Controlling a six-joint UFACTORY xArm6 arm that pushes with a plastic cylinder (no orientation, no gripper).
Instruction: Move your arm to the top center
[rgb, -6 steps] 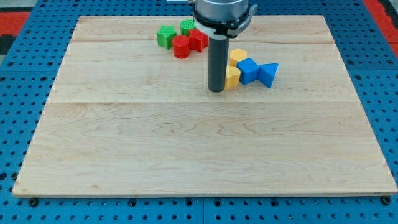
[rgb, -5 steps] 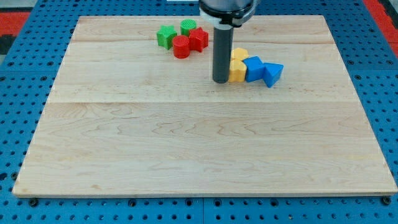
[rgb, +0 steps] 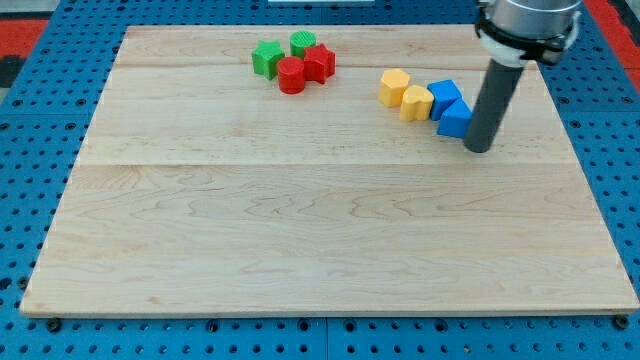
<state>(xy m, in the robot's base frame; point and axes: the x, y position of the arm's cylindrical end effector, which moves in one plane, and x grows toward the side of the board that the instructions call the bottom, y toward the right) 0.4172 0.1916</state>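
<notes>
One camera view only. It looks from the front and above, tilted down, at middle distance, and it takes in the whole table (rgb: 320, 240) with its blue pegboard (rgb: 40, 180) border.

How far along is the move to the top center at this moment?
Nothing looks done yet. My tip rests at the view's right, touching or just beside the blue blocks, well off centre. Left: travel toward the view's top centre, near the red and green cluster.

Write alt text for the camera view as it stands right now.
My tip rests on the wooden board at the view's right, beside the blue blocks that follow two yellow blocks in a row. Red blocks and green blocks cluster near the view's top centre.
</notes>
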